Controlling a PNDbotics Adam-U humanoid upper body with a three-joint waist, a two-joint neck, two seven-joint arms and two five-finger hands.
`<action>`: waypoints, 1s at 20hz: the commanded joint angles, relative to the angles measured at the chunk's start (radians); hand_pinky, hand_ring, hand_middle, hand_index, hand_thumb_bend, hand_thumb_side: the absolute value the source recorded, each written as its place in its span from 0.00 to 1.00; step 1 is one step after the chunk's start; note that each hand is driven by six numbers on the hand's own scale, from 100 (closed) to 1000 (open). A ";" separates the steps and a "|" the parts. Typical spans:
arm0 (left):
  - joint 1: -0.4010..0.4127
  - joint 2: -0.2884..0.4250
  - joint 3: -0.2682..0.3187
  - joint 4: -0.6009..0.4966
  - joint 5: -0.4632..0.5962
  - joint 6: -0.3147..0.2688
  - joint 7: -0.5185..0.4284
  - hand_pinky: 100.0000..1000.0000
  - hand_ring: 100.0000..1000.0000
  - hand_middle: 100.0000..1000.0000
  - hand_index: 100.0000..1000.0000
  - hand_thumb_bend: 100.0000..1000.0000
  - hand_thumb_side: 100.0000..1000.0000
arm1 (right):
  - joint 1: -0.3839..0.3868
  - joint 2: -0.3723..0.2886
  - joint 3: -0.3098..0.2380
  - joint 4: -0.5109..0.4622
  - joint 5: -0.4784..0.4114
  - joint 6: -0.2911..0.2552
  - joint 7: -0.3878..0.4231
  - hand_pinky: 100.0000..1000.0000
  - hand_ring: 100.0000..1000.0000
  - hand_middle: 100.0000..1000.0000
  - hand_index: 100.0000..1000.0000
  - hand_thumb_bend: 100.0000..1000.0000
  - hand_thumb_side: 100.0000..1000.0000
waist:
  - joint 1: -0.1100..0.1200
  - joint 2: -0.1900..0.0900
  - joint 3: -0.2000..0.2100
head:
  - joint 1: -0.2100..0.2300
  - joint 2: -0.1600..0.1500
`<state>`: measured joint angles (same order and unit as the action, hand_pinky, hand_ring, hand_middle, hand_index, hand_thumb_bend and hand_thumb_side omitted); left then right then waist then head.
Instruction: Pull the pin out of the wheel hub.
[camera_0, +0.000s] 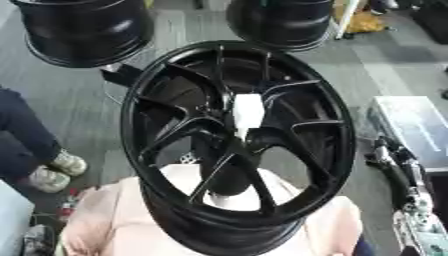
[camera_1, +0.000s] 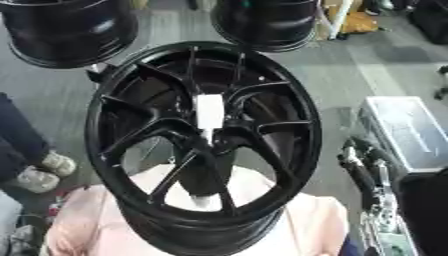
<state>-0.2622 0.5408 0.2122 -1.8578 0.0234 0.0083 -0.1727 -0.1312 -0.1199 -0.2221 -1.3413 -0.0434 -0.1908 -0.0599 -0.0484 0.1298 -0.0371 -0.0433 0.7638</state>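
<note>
Right, the wheel (camera_0: 236, 145) fills the middle of the view: glossy black, round, with thin curved spokes fanning out from the hub (camera_0: 234, 142) and a deep barrel behind them. It lies nearly flat, tilted a little, its face turned toward the camera. At the hub sits a pale, whitish, blocky piece (camera_0: 248, 111), roughly rectangular and smooth; that looks like the pin, though its exact shape is too soft to make out. Below the hub a dark rounded post (camera_1: 206, 182) shows between the spokes, and what it belongs to I cannot tell.

Under the wheel lies a soft pale pink cloth (camera_0: 96, 220), rumpled, part of it seen through the gaps between spokes, the rest cut off at the bottom edge.

Above the wheel, two more black rims (camera_0: 83, 30) (camera_0: 284, 22), shiny and drum-like, are cropped by the top edge. Right of the wheel, a grey metal case (camera_1: 407, 132) with a flat reflective top, and beside it a dark jointed arm (camera_1: 360, 175) with silvery parts, partly cut off. That arm is my right gripper, blurred in both views, so the state of the fingers cannot be told. The floor (camera_0: 385, 70) is grey and matt.
</note>
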 joint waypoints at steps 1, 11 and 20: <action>-0.066 0.203 -0.082 0.021 0.004 -0.113 -0.040 0.70 0.63 0.62 0.65 0.48 0.54 | -0.005 -0.031 -0.004 -0.010 0.007 0.000 0.004 0.63 0.58 0.74 0.77 0.03 0.42 | 0.007 -0.020 -0.005 | 0.006 0.006; -0.398 0.467 -0.486 0.065 -0.086 -0.377 -0.326 0.74 0.68 0.70 0.77 0.47 0.43 | 0.000 -0.050 0.013 -0.004 0.017 0.003 0.021 0.63 0.58 0.74 0.77 0.04 0.41 | 0.034 -0.038 -0.043 | 0.027 0.006; -0.688 0.246 -0.692 0.254 -0.217 -0.407 -0.530 0.78 0.74 0.77 0.85 0.56 0.45 | 0.013 -0.061 0.016 0.002 0.022 0.004 0.024 0.62 0.58 0.74 0.77 0.04 0.41 | 0.047 -0.062 -0.048 | 0.021 0.006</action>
<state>-0.9270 0.8021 -0.4705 -1.6295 -0.1760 -0.3945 -0.6842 -0.1130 -0.1551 -0.2085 -1.3290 -0.0254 -0.1844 -0.0409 -0.0011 0.0826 -0.0842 -0.0199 0.7714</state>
